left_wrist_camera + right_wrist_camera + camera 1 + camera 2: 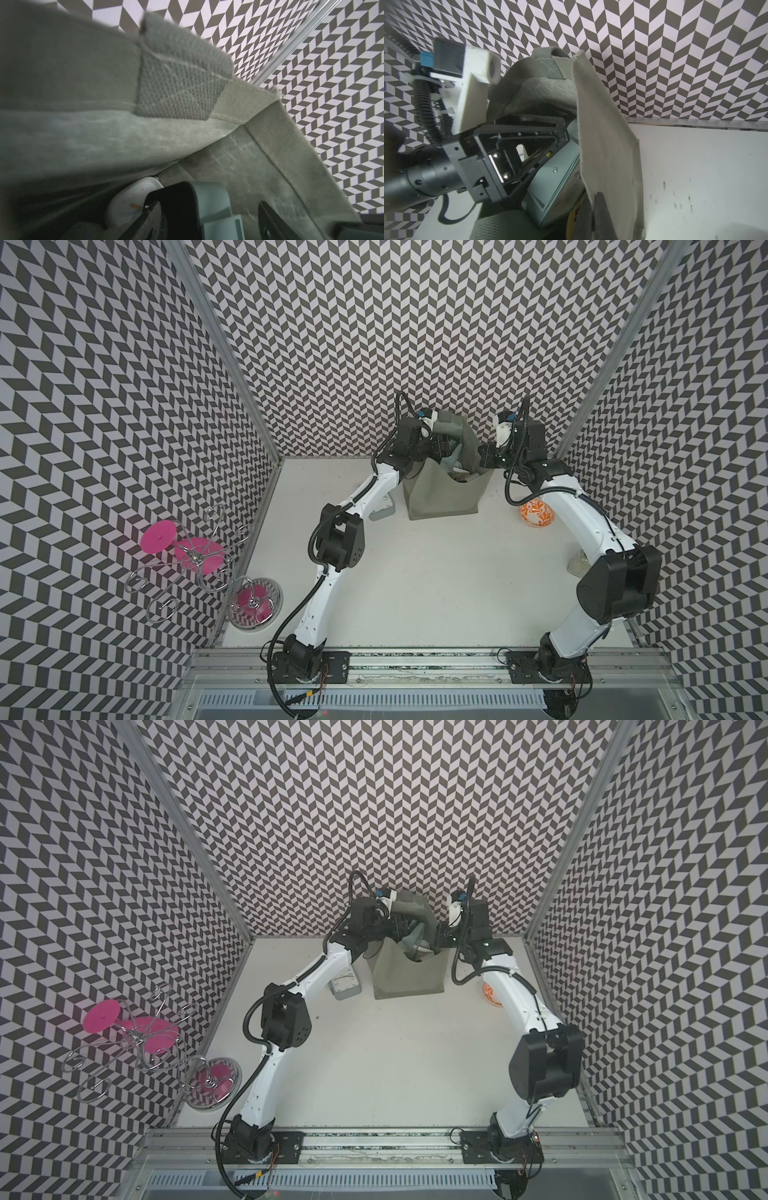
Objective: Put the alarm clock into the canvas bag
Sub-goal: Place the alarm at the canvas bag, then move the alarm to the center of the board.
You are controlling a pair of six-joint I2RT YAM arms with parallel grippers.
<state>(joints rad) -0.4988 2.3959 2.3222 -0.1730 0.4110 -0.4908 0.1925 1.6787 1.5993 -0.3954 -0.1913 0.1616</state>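
The grey-green canvas bag (440, 497) (409, 977) stands at the back of the table. My left gripper (442, 448) (401, 925) reaches down into its mouth. In the left wrist view the left gripper (222, 197) is open. The pale teal alarm clock (212, 207) lies between the jaws inside the bag, with a gap to one finger (270, 220). A white dial (128, 203) with an orange hand shows beyond the other finger. My right gripper (484, 458) (591, 216) is shut on the bag's side wall (602, 145), holding it up. The right wrist view shows the clock's back (556, 176).
Another clock (345, 984) (382, 512) lies on the table left of the bag, under my left arm. An orange patterned bowl (536, 512) sits right of the bag. A wire stand with pink discs (187, 560) and a glass dish (254, 605) are at the left edge.
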